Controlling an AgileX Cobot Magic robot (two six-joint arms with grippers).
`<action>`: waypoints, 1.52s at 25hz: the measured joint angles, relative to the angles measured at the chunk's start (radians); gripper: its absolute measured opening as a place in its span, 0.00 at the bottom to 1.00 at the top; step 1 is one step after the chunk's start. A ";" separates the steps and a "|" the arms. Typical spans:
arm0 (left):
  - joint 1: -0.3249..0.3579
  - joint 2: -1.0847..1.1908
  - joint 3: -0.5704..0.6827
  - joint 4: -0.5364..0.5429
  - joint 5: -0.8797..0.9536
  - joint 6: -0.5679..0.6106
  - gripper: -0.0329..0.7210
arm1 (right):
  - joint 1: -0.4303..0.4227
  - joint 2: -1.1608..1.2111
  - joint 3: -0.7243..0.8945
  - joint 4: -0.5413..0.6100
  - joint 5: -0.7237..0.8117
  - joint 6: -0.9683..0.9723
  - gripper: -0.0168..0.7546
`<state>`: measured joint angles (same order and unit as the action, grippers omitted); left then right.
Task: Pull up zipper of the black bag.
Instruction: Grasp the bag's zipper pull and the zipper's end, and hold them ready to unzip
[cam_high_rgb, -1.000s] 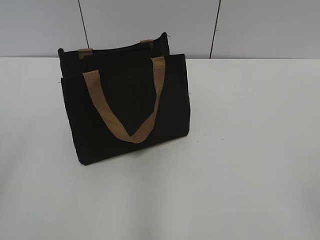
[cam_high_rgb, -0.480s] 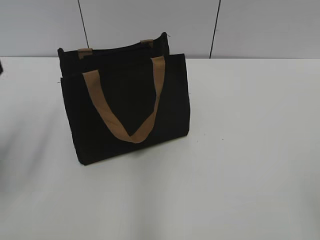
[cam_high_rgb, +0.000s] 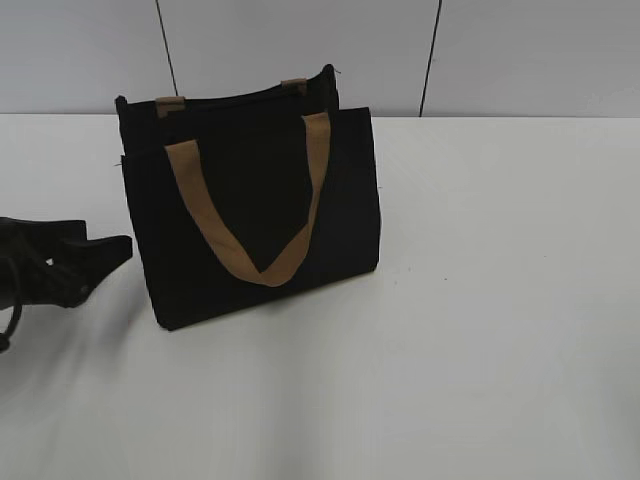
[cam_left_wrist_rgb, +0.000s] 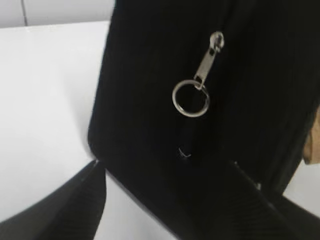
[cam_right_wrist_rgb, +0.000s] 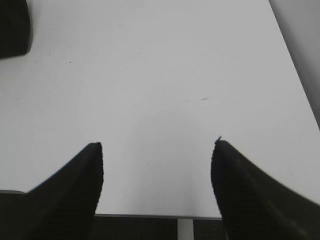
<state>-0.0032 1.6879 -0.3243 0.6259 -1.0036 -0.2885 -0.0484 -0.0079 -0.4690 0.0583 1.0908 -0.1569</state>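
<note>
The black bag (cam_high_rgb: 250, 200) stands upright on the white table (cam_high_rgb: 480, 300), with a tan strap handle (cam_high_rgb: 200, 215) hanging down its front. In the left wrist view the bag's side (cam_left_wrist_rgb: 140, 75) fills the frame, and the zipper (cam_left_wrist_rgb: 202, 70), a silver slider with a round ring pull, hangs on it. My left gripper (cam_left_wrist_rgb: 167, 167) is open and empty, its fingers close to the bag's lower side, below the ring. In the exterior view it (cam_high_rgb: 105, 265) sits just left of the bag. My right gripper (cam_right_wrist_rgb: 157, 146) is open and empty over bare table.
A grey panelled wall (cam_high_rgb: 300, 50) runs behind the table. The table's near edge (cam_right_wrist_rgb: 150, 216) shows under my right gripper. A dark shape (cam_right_wrist_rgb: 12, 25) sits at the top left of the right wrist view; I cannot tell what it is.
My left gripper has come into the exterior view from the left edge and moved up to the bag's left side. The bag has not moved.
</note>
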 joint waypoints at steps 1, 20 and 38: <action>0.002 0.036 -0.014 0.027 -0.005 0.000 0.78 | 0.000 0.000 0.000 0.000 0.000 0.000 0.69; 0.002 0.324 -0.296 0.234 -0.037 -0.049 0.58 | 0.000 0.000 0.000 0.000 0.000 0.000 0.69; 0.002 0.239 -0.311 0.301 -0.065 -0.140 0.07 | 0.000 0.000 0.000 0.000 0.000 0.000 0.69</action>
<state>-0.0017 1.9265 -0.6352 0.9267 -1.0688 -0.4287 -0.0484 -0.0079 -0.4690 0.0583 1.0908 -0.1569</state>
